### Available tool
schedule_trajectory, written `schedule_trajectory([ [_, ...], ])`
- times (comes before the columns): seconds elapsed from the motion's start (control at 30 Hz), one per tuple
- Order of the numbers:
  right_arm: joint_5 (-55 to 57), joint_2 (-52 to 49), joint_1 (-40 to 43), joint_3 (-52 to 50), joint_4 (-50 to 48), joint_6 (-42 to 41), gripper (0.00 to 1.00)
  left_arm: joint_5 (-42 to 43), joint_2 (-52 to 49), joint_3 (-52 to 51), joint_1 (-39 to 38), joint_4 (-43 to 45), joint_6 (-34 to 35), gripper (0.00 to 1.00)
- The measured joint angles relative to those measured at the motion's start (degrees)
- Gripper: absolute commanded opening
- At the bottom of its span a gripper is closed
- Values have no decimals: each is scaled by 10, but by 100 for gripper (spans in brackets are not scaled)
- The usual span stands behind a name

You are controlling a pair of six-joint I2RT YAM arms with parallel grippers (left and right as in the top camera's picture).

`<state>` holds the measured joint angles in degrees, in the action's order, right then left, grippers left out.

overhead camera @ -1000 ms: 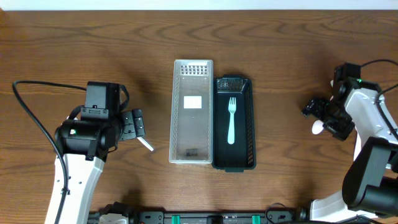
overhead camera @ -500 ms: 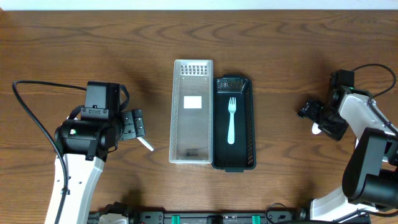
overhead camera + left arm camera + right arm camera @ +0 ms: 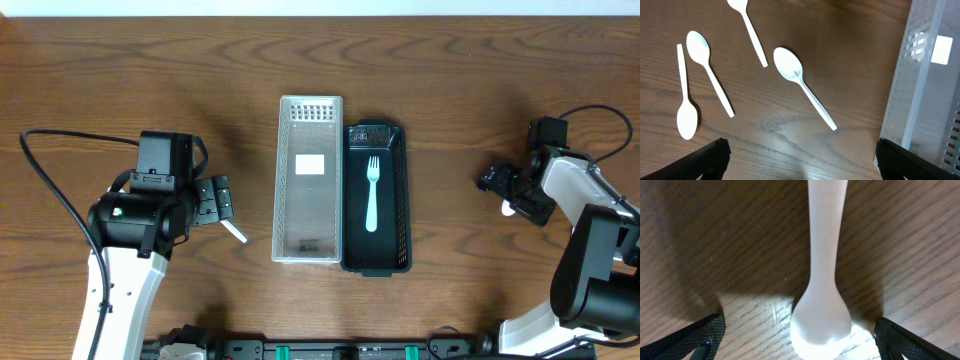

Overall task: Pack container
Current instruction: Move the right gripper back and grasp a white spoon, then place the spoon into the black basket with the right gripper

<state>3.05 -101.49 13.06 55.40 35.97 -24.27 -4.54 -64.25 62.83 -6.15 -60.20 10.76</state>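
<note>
A black container (image 3: 398, 236) at table centre holds a pale green fork (image 3: 372, 192). Next to it on the left lies a clear tray (image 3: 309, 180); its edge shows in the left wrist view (image 3: 925, 85). My left gripper (image 3: 800, 170) is open above the wood, with several white spoons (image 3: 802, 85) lying ahead of it. In the overhead view it sits left of the tray (image 3: 215, 200). My right gripper (image 3: 800, 340) is open, low over the table, its fingers on either side of a white spoon (image 3: 822, 310). In the overhead view that spoon (image 3: 509, 208) pokes out under the gripper (image 3: 512, 190).
The white spoons (image 3: 710, 70) are scattered on the wood left of the tray. One handle tip (image 3: 235, 233) shows under the left arm in the overhead view. The arms' bases stand at the front edge.
My right gripper has shifted a little left and come down around the white spoon. The left arm has not moved.
</note>
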Motion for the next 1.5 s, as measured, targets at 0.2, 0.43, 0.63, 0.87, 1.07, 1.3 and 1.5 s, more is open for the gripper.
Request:
schedule_trajectory([
  [0.2,4,8,0,-13,-14,1,95,0,0,0,0,0,0,95],
  [0.43,4,10,0,-15,-15,5,65,0,0,0,0,0,0,95],
  [0.63,3,10,0,-15,-14,7,48,0,0,0,0,0,0,96],
  [0.87,3,10,0,-15,-14,8,40,0,0,0,0,0,0,95],
  [1.07,3,10,0,-15,-14,8,29,0,0,0,0,0,0,95],
  [1.3,3,11,0,-15,-13,9,17,0,0,0,0,0,0,95],
  [1.5,3,12,-12,-4,43,11,9,0,0,0,0,0,0,95],
])
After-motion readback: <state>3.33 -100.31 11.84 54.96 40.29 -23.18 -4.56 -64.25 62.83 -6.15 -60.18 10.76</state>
